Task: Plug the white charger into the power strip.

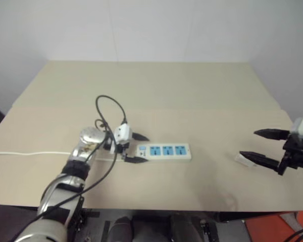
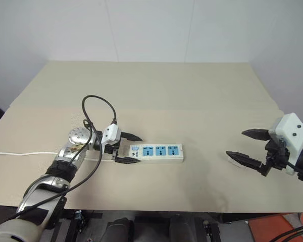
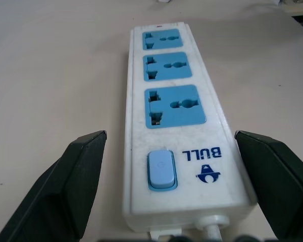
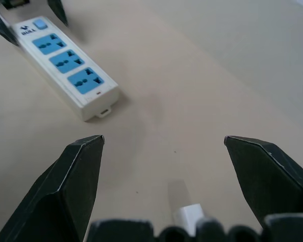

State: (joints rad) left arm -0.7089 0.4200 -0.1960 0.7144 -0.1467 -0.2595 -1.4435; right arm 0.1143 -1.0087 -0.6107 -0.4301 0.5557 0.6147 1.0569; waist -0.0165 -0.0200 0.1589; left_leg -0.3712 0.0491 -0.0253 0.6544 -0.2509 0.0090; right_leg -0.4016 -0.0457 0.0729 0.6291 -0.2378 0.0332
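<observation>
The power strip (image 1: 164, 151) lies flat at the middle of the tan table, a white bar with three blue sockets and a blue switch (image 3: 161, 169) at its left end. My left gripper (image 1: 140, 148) is open, one black finger on each side of that switch end, not touching it. The white charger (image 4: 188, 216) is a small white block lying on the table at the right, close under my right gripper (image 2: 236, 143). That gripper is open and hovers above the table, pointing left toward the strip, with nothing between its fingers.
The strip's white cord (image 1: 25, 153) runs left across the table to its edge. A black cable (image 1: 108, 108) loops up from my left wrist. The table's front edge (image 1: 192, 207) lies near me, its right edge (image 1: 272, 96) beyond the right gripper.
</observation>
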